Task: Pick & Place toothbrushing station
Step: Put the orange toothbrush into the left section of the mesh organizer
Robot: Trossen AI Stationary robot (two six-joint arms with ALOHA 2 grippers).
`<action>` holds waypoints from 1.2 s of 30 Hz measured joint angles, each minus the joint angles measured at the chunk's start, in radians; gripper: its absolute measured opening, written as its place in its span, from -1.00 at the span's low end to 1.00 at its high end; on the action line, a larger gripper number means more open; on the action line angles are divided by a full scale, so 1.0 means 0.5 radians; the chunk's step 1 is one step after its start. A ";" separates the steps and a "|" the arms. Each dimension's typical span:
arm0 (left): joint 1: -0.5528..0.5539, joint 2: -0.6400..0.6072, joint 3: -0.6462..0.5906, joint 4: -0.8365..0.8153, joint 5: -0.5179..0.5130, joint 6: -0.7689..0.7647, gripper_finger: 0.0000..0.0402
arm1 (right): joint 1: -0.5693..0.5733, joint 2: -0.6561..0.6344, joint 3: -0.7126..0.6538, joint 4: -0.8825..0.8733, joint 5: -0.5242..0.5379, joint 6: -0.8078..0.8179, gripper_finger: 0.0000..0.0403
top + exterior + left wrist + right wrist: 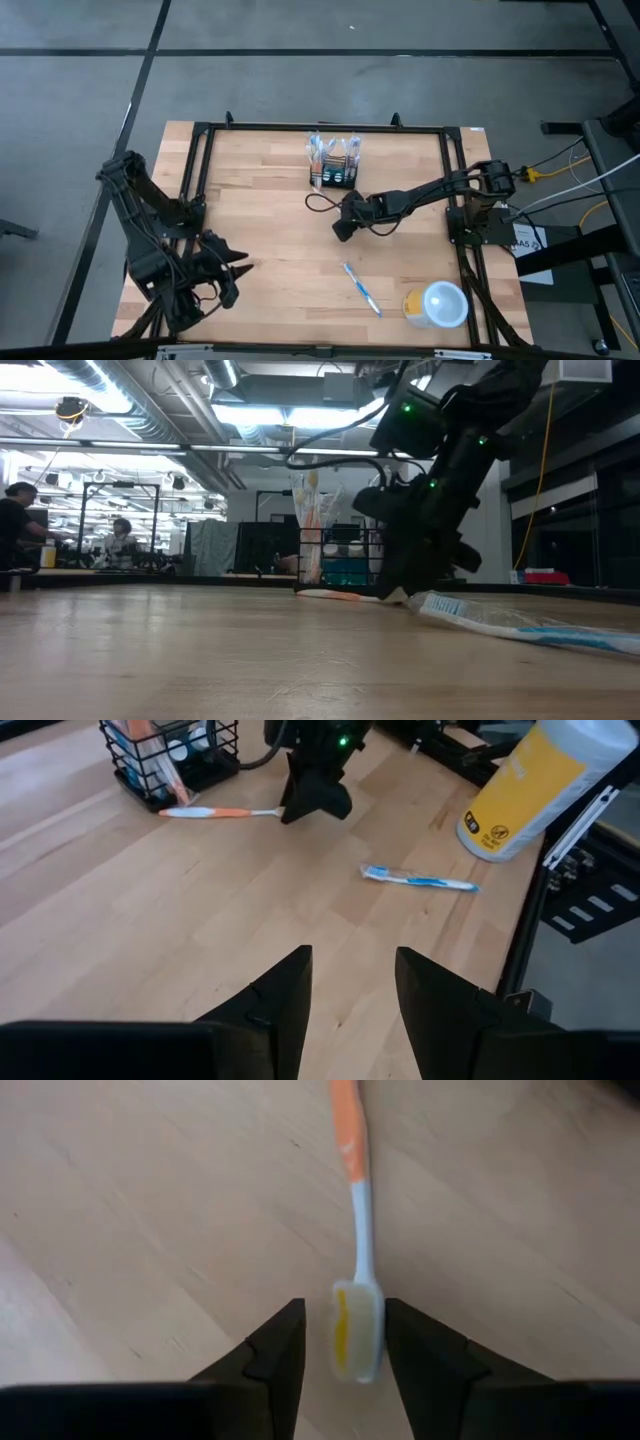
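Note:
The toothbrushing station, a black mesh holder [333,165] with brushes and tubes standing in it, sits at the table's far middle. An orange-and-white toothbrush [215,812] lies flat on the wood in front of it. My right gripper [343,1340] points steeply down over the brush's bristle head [357,1330], open, one finger on either side of the head with small gaps. A blue-and-white toothbrush [362,289] lies flat nearer the front edge. My left gripper [352,980] hangs open and empty above the table's near left corner.
A yellow cup with a pale lid [435,304] lies at the near right corner, close to the blue toothbrush. A black frame [200,150] runs along the table's left, far and right sides. A black cable [318,203] loops beside the right gripper.

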 joint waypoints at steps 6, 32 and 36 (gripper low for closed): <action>0.000 -0.033 0.000 0.000 -0.019 0.036 -0.30 | 0.040 0.015 0.000 0.020 0.029 0.017 -0.58; 0.613 0.003 -0.014 0.523 0.715 1.910 -0.20 | 0.764 -0.142 0.873 -0.529 -0.003 -0.210 -0.93; 0.716 0.002 0.003 0.724 0.844 2.248 -0.15 | 0.760 -0.119 0.930 -0.538 0.033 -0.206 -0.93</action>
